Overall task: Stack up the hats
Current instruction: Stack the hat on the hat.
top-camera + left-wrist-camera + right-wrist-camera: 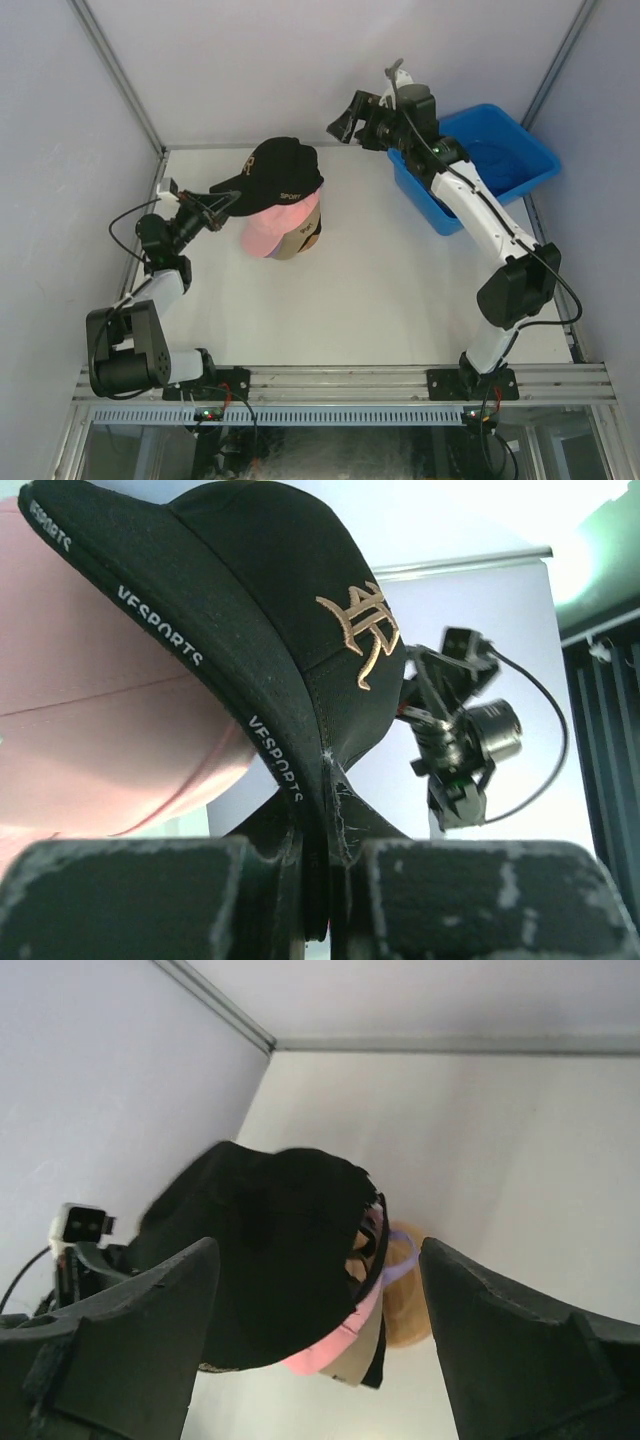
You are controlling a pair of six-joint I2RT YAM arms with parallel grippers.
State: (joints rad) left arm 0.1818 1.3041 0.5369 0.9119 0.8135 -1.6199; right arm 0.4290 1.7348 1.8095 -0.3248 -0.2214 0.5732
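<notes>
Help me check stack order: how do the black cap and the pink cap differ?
The black cap sits on top; the pink cap lies under it. The black cap carries a gold stitched logo and white brim lettering; the pink cap looks plain where visible. The left tool pinches the black cap's brim; nothing grips the pink cap. Both are brimmed caps in one stack.

pink cap (272,230): crown mostly under the black cap (287,168); cut by the left edge in the left wrist view.
layers below: tan, purple, black and orange-brown parts show; how many caps, cannot tell.
black cap brim: its edge vanishes between the left gripper (325,880) pads (130,900).
pads: cut by the bottom edge.
right gripper (318,1255): fingers (140,1340) run off the bottom edge.
blue bin (520,165): left wall partly behind the right arm (470,205).
</notes>
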